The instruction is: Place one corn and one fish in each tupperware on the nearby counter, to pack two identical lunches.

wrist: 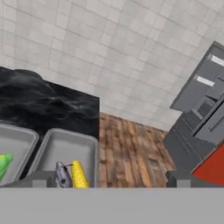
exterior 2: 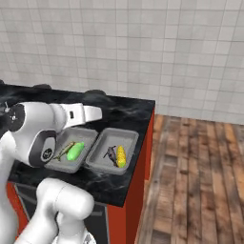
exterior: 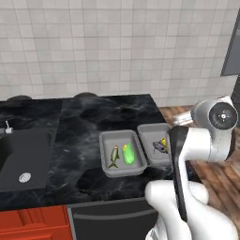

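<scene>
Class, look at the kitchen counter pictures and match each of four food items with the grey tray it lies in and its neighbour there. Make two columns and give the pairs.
Column one:
1. bright lime green corn cob
2. yellow corn cob
3. pale olive-silver fish
4. dark grey fish

Column two:
A. tray nearer the sink, right of the pale fish
B. tray at the counter's end, beside the yellow cob
C. tray nearer the sink, left of the green cob
D. tray at the counter's end, beside the dark fish

Pairs: 1-A, 2-D, 3-C, 4-B
</scene>
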